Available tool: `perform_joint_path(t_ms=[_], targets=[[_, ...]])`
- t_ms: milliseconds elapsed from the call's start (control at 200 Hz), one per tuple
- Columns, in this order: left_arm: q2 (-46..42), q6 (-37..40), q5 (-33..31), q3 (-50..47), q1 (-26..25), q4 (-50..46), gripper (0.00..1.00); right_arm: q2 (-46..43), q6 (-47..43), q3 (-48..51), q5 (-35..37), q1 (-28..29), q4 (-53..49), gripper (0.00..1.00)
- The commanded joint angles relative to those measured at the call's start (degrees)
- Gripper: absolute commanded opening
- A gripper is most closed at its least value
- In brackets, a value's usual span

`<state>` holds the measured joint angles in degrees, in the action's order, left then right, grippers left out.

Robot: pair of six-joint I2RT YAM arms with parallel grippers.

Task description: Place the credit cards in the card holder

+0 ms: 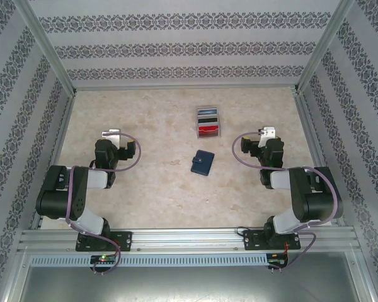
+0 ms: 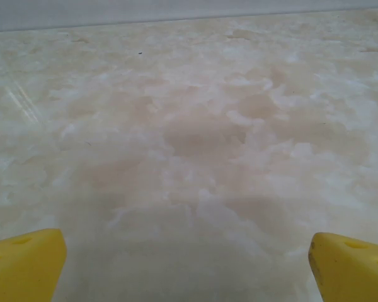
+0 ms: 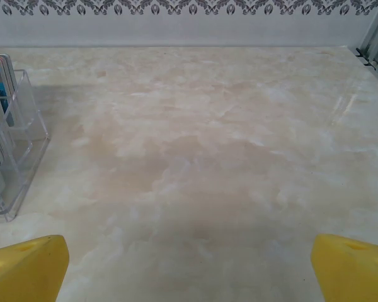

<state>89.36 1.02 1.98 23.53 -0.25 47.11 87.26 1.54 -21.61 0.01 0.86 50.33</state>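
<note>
Navy card holder (image 1: 203, 163), one unit, is lying closed on the tabletop (image 1: 145, 189) between two tools. Left tool (image 2: 188, 267) and right tool (image 3: 189, 267) are standing released, empty. One clear rack (image 1: 200, 112) is holding at least three credit cards (image 1: 208, 129).

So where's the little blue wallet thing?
In the top view, the card holder lies near the middle of the table, just nearer the arms than the clear rack, between the left gripper and the right gripper.
</note>
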Motion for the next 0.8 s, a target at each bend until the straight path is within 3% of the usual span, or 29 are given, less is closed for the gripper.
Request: perform_joint_path(t_ms=[0, 380, 490, 630, 719, 794], targets=[[0.08, -1.10, 0.84, 0.73, 0.78, -0.49, 0.99, -1.04, -0.92, -0.54, 1.11, 0.49, 0.39, 0.98], [0.07, -1.10, 0.83, 0.60, 0.78, -0.39, 0.99, -1.06, -0.23, -0.50, 1.20, 0.10, 0.40, 0.98], [0.06, -1.10, 0.84, 0.60, 0.77, -0.49, 0.99, -1.47, -1.68, -0.56, -3.25, -0.04, -0.18, 0.98], [-2.67, -0.50, 1.45, 1.38, 0.50, -4.04, 1.00, -5.23, -2.32, 4.78, -3.80, 0.46, 5.77, 0.98], [-11.50, -2.80, -5.25, 4.91, -0.71, -18.22, 1.00, -13.31, -1.00, 1.47, -0.10, 0.92, -7.61, 0.98], [-17.90, -7.43, -7.38, 4.46, -0.89, -19.93, 0.99, -18.60, 3.71, -4.08, 4.24, 1.63, -20.52, 0.98]])
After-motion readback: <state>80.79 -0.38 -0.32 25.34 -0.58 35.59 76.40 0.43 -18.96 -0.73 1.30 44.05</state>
